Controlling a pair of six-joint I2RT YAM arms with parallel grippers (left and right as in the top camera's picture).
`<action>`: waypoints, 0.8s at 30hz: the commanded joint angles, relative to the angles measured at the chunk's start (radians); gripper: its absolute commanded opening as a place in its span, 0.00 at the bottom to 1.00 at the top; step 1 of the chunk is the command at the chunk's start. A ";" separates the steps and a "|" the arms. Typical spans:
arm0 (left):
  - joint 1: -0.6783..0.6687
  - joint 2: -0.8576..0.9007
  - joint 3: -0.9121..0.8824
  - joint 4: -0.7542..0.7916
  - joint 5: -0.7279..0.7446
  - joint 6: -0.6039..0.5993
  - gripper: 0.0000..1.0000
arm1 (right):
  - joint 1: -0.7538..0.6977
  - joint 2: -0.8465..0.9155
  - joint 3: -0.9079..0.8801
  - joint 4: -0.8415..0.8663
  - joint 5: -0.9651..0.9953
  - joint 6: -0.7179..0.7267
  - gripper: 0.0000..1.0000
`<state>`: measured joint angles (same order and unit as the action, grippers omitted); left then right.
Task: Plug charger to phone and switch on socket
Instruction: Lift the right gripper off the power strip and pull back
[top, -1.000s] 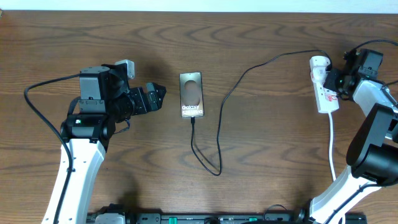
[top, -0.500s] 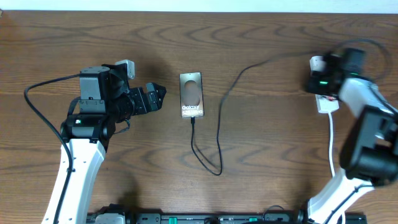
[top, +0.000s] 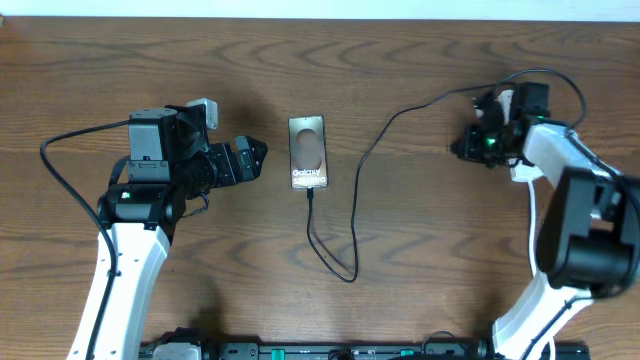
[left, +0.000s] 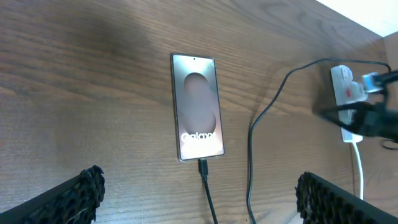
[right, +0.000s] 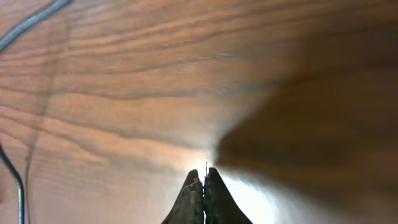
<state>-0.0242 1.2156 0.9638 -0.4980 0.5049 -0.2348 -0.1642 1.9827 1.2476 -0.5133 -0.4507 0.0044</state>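
Observation:
The phone (top: 307, 152) lies face up at the table's middle, with the charger's black plug tip in its bottom end. It also shows in the left wrist view (left: 197, 118). The charger cable (top: 353, 215) loops down and then runs up right to the white adapter (top: 508, 100) on the socket (top: 523, 172), which my right arm partly covers. My left gripper (top: 255, 155) is open and empty, left of the phone. My right gripper (top: 462, 148) is shut on nothing, just left of the socket, over bare wood (right: 203, 177).
The socket's white cord (top: 534, 225) runs down toward the front edge on the right. In the left wrist view the socket (left: 346, 84) and its cord (left: 359, 168) show at far right. A white wall borders the table's far edge.
My right gripper has swung left off the socket and now points out over the wood beside it. The left arm, phone and cable have not moved.

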 joint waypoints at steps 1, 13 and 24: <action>-0.002 -0.006 0.003 -0.003 -0.009 0.017 1.00 | -0.016 -0.204 0.002 -0.069 0.119 0.025 0.05; -0.002 -0.010 0.003 -0.022 -0.008 0.017 1.00 | 0.007 -0.778 0.002 -0.370 0.131 0.067 0.99; -0.001 -0.010 0.003 -0.055 -0.009 0.017 1.00 | 0.009 -1.068 0.002 -0.595 0.131 0.092 0.99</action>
<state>-0.0242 1.2156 0.9638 -0.5495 0.4980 -0.2348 -0.1604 0.9569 1.2480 -1.0798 -0.3210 0.0803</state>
